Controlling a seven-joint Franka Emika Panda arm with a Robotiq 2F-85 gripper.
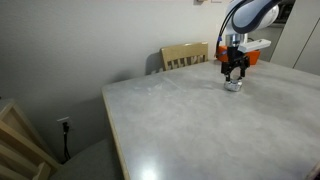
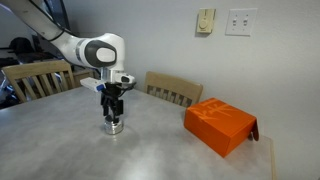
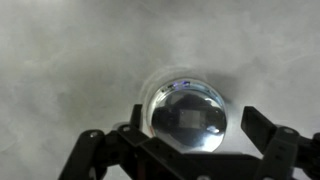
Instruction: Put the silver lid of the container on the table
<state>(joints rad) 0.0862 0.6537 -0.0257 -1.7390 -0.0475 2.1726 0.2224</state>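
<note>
The small round silver container (image 1: pixel 233 87) (image 2: pixel 115 126) stands on the pale grey table (image 1: pixel 200 130) (image 2: pixel 150 150). Its silver lid (image 3: pixel 185 115) lies on top of it, shiny and mirroring the camera. My gripper (image 1: pixel 234 73) (image 2: pixel 114 108) (image 3: pixel 194 128) hangs straight above the container and points down. In the wrist view its black fingers are spread wide, one on each side of the lid and apart from it. The jaws are open and hold nothing.
An orange rectangular box (image 2: pixel 220 125) (image 1: pixel 250 55) lies on the table near the container. Wooden chairs (image 1: pixel 185 55) (image 2: pixel 170 90) (image 2: pixel 35 78) stand at the table's edges. The wall lies close behind.
</note>
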